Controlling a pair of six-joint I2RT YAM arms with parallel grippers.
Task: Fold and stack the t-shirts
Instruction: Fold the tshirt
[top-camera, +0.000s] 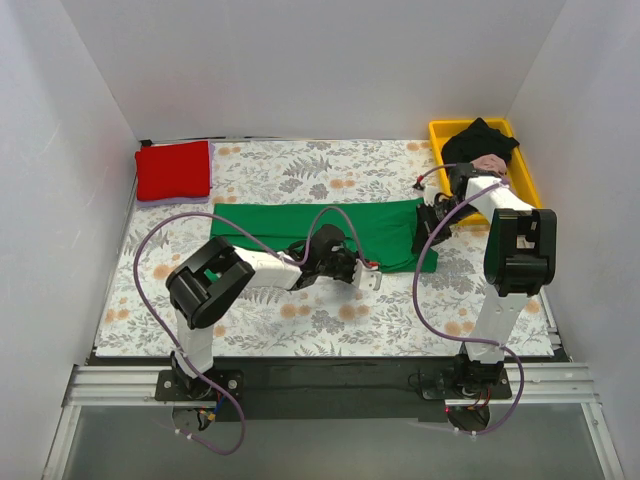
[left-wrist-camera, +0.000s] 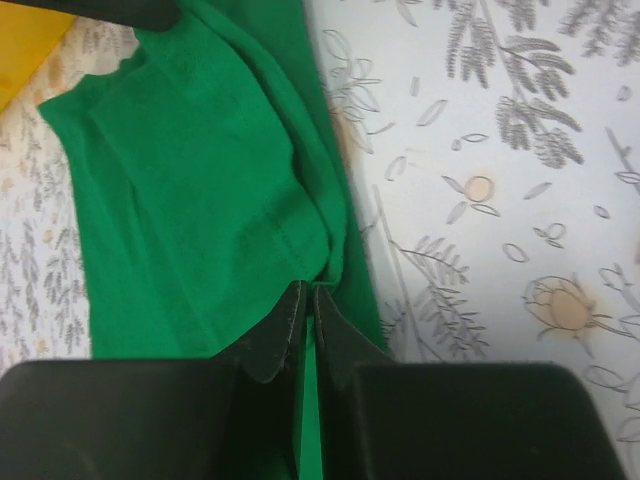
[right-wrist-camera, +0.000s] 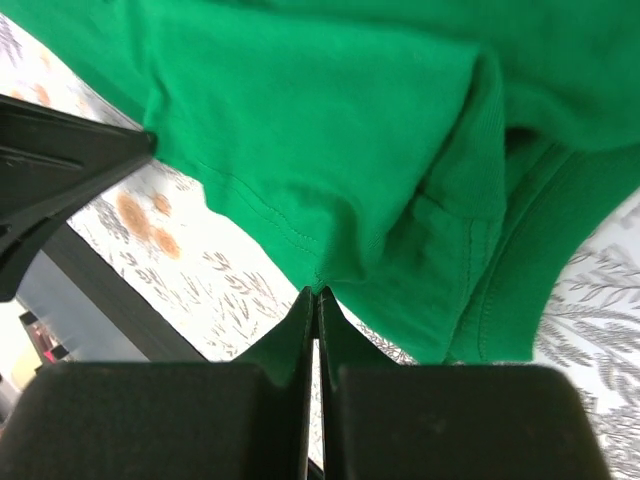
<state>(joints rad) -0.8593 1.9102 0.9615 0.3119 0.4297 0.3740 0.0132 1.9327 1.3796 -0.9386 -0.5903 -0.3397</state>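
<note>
The green t-shirt (top-camera: 330, 225) lies mid-table on the floral cloth (top-camera: 300, 320) as a long flat band. Its long axis runs left to right, so the free length stretches leftward from both claws. The next fold probably carries the gripped near edge over toward the far edge. The red t-shirt (top-camera: 173, 170) sits folded at the far left, and the black t-shirt (top-camera: 482, 138) is heaped in the yellow tray (top-camera: 440, 130). The right gripper (top-camera: 428, 218) pinches the near edge close to the right end, jaws together on cloth. The left gripper (top-camera: 372, 280) is clamped likewise on the near edge.
</note>
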